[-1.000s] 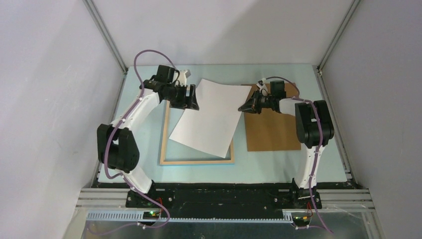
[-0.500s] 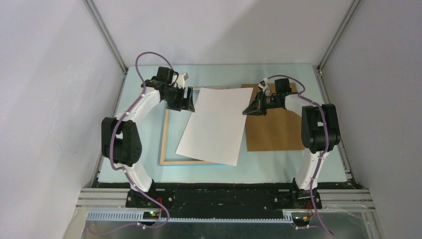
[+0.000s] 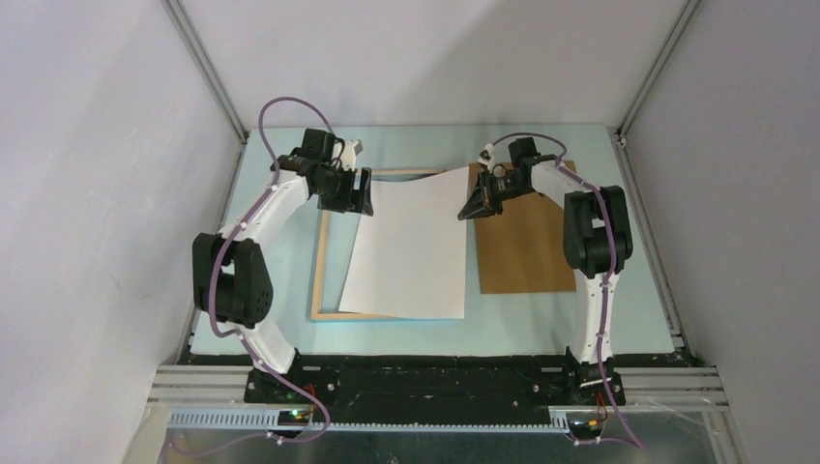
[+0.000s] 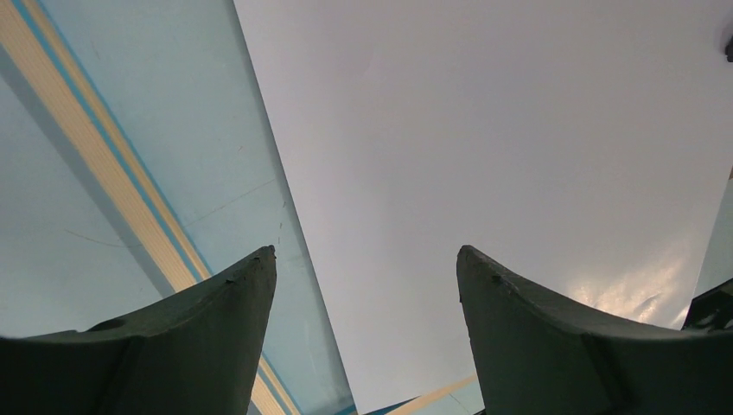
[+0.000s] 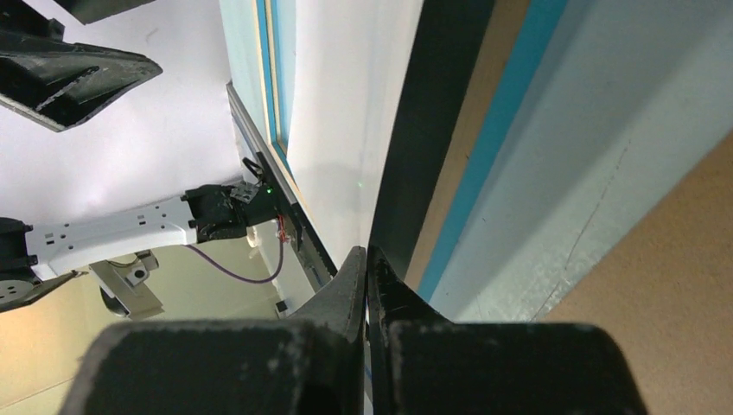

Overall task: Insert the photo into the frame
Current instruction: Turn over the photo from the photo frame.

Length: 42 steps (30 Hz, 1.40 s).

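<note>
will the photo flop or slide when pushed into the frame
The photo likely flexes: it is a thin sheet, pinched at one edge by the right tool. Its white back shows a sheen, so it may slide easily across the frame. Probably light, being so thin.

Left pincer (image 4: pixel 367 255) agape, angled downward — right pincer (image 5: pixel 366 252) clamped tight, pointing left.

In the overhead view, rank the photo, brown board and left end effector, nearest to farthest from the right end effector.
1. The photo, right edge pinched in the right end effector.
2. The brown board, beside it on the right.
3. The left end effector, across the photo at its far left corner.
</note>
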Motion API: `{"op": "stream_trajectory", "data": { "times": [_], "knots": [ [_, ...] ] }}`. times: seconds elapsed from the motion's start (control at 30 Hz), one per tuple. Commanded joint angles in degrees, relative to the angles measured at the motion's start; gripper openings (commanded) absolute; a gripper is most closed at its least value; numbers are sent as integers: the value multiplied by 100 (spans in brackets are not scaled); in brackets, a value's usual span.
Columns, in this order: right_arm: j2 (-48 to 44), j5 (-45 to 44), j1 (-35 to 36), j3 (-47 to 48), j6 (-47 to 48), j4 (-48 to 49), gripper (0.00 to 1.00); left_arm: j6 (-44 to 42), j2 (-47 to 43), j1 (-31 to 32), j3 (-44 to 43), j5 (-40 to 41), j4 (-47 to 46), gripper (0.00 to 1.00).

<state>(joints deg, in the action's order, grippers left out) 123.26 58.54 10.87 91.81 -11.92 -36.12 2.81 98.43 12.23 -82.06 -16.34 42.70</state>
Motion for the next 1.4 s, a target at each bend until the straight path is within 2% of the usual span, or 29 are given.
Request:
{"op": "stream_trajectory", "data": {
  "times": [0.0, 0.27, 0.67, 0.93, 1.37],
  "knots": [
    [158, -48, 137, 469, 93, -294, 0, -200, -422, -32, 72, 189, -61, 81],
    [362, -74, 348, 549, -623, 758, 0, -195, -469, -74, 99, 189, -61, 81],
    [987, -283, 650, 1690, -352, 189, 0, -202, -531, -139, 133, 134, -66, 81],
    [1170, -351, 716, 2012, -317, 105, 0, -204, -504, -172, 138, 110, -67, 81],
    [1095, -410, 809, 1483, -881, 838, 0, -191, -523, -201, 138, 53, -62, 81]
  ]
}}
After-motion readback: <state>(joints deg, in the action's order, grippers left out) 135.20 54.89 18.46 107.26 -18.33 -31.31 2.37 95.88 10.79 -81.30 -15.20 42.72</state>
